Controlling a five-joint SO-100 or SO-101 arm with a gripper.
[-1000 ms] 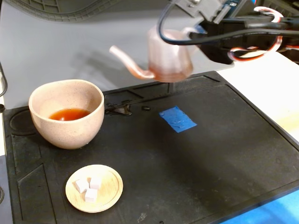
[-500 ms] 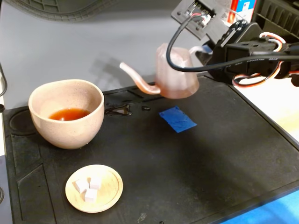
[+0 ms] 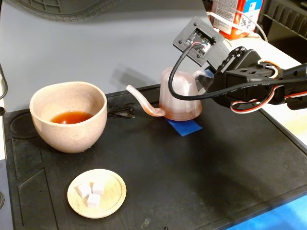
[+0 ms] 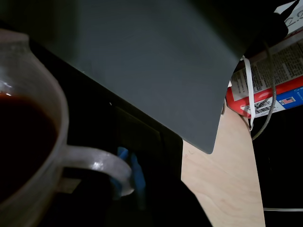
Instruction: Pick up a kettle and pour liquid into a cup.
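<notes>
Gripping the kettle (image 3: 180,98) by its handle, the fingers (image 3: 207,79) hold it on blue tape (image 3: 186,126)

Hobby workbench or lab desk: black silicone work mat (image 3: 225,163) with moulded trays, blue tape patch (image 3: 184,126), wooden tabletop (image 4: 227,184) at right, printed carton (image 3: 230,17) far right.

Kettle (image 3: 180,98) right of cup (image 3: 68,116)

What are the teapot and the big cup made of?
The kettle looks like see-through pinkish plastic, since light shows through its cloudy walls. The cup looks like ceramic: thick, matte, beige-pink with tiny speckles.
</notes>
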